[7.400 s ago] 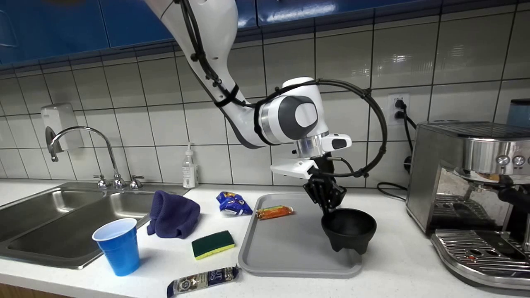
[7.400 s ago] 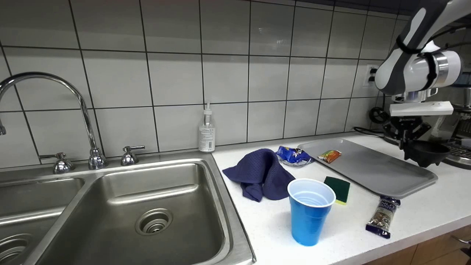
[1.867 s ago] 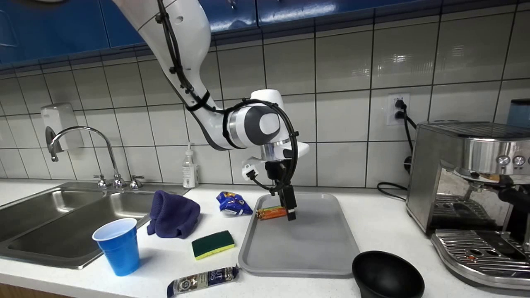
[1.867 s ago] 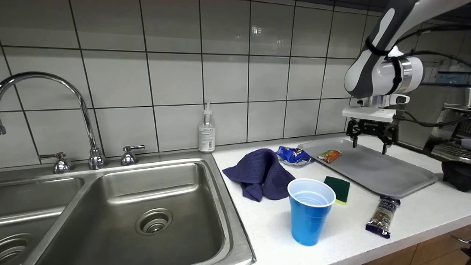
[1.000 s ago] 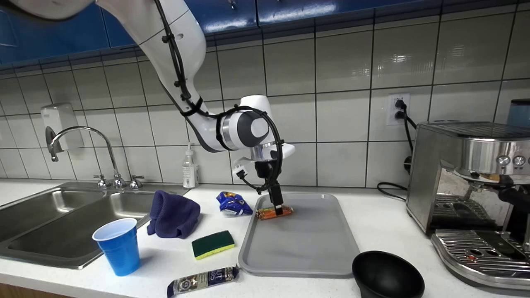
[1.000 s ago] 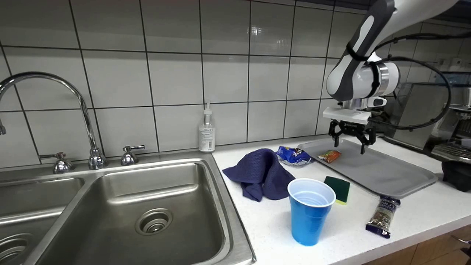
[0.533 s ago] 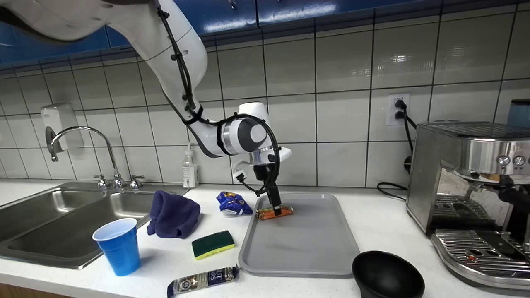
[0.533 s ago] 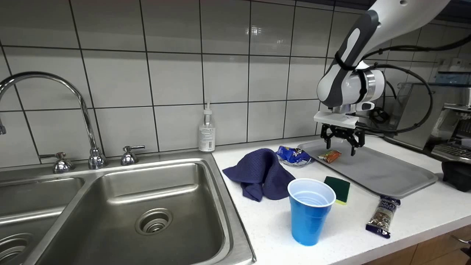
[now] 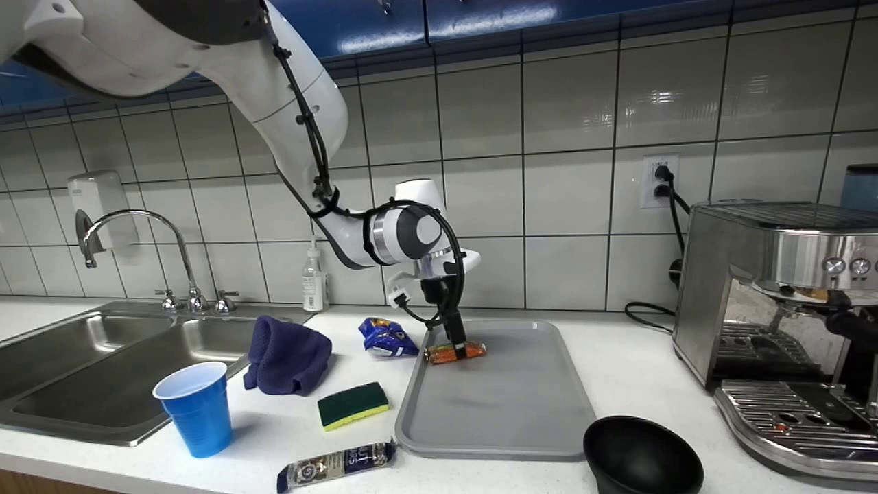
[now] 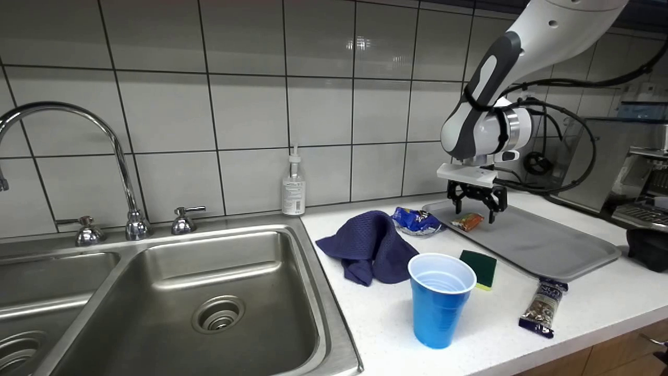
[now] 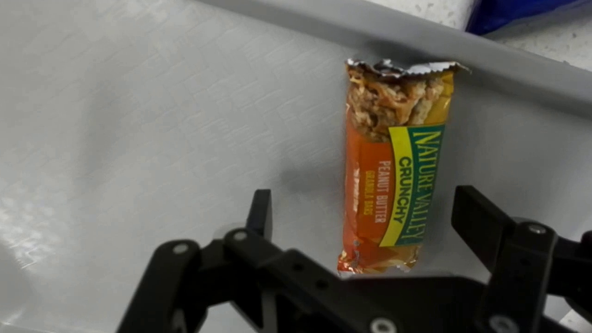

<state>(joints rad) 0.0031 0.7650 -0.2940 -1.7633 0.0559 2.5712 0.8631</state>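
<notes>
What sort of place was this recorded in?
Most likely a kitchen, whether in a home or an office I can't tell: it has a double sink with a faucet, a coffee machine and blue cabinets overhead.

In an exterior view, we see the black bowl (image 9: 641,456) gone from the tool (image 10: 475,214) and standing on the worktop (image 9: 645,370), lower right, while more of the arm (image 9: 137,55) fills the upper left. The jaws, earlier together at the bowl's rim, are apart. In both exterior views, the tool has shifted left and down, over the granola bar (image 10: 466,223).
</notes>
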